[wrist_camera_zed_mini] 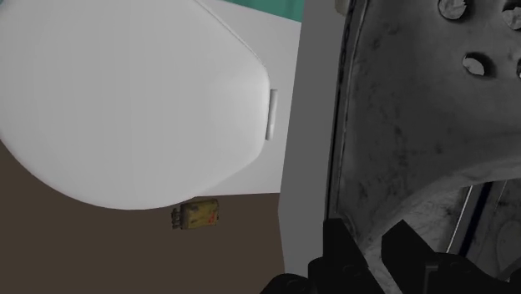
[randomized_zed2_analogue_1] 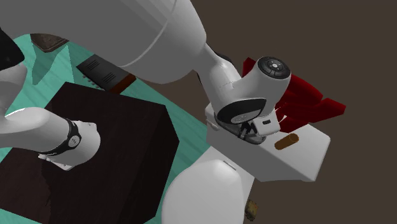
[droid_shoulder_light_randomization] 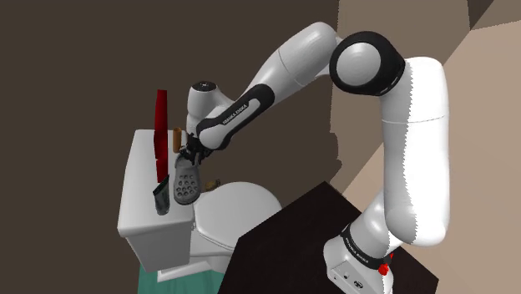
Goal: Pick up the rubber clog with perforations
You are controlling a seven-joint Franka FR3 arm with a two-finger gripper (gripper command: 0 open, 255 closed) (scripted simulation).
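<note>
grey perforated clog (droid_shoulder_light_randomization: 185, 185) in the tool (droid_shoulder_light_randomization: 191, 159), above toilet tank (droid_shoulder_light_randomization: 142, 205); arm lettering (droid_shoulder_light_randomization: 236, 114) illegible

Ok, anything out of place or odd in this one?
The grey perforated clog hangs from the pincer by a toilet tank, an odd spot for a shoe. A tall red thing stands on the tank, and a small yellowish box lies on the floor beside the toilet lid.

White toilet tank top (droid_shoulder_light_randomization: 136, 185), tall red obj (droid_shoulder_light_randomization: 160, 125) upright on it, small brown item (randomized_zed2_analogue_1: 286, 141) nr it
</note>
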